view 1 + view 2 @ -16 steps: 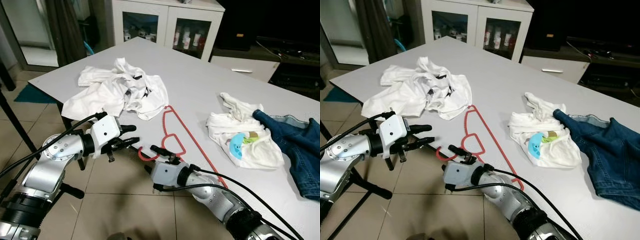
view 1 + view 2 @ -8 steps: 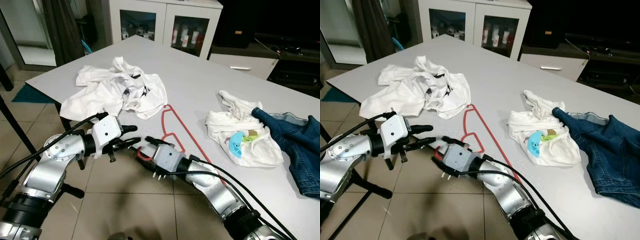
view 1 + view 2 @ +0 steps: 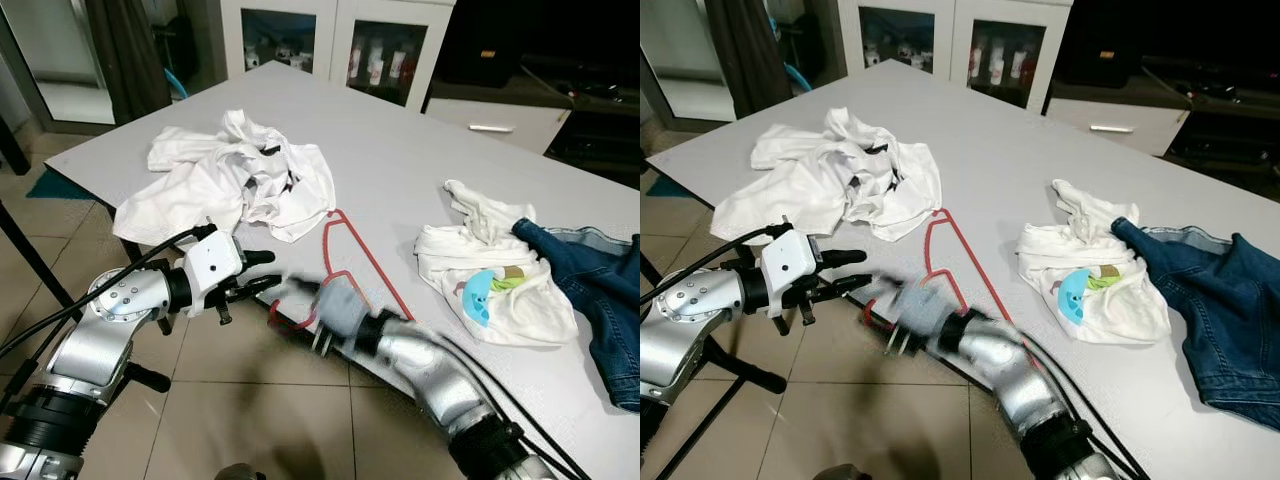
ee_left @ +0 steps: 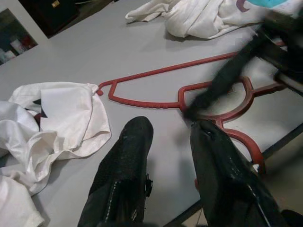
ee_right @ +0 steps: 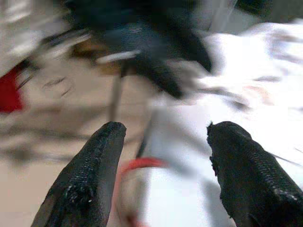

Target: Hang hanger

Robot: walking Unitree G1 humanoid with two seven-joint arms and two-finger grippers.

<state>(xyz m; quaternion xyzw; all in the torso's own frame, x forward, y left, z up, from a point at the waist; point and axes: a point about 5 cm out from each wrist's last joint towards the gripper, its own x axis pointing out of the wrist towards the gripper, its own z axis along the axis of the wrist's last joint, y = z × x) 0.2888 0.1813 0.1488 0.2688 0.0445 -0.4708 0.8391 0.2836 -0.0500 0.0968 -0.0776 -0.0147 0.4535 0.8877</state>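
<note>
A red hanger (image 3: 345, 262) lies flat on the grey bench (image 3: 400, 170), its hook end hanging over the near edge and its long side running away toward the middle of the bench. The left gripper (image 3: 262, 272) sits level just off the near edge, its jaws apart, the fingertips pointing at the hook; in the left wrist view the hook lies beneath and beyond the right-hand black finger without touching it. The right gripper (image 3: 300, 300) is at the hook end too, blurred; in the right wrist view its jaws stand wide apart with a bit of red hanger (image 5: 139, 164) between them, and nothing is clamped.

A crumpled white shirt (image 3: 235, 180) lies on the far left part of the bench, its hem touching the hanger's far corner. To the right, well apart from the hanger, rests a white garment (image 3: 490, 275) with a blue and green print, and blue jeans (image 3: 600, 300) lie against its right side. Behind the bench stands a white glass-door cabinet (image 3: 340, 45) with bottles inside; their labels are too small to read. The floor (image 3: 250, 400) is tiled.
</note>
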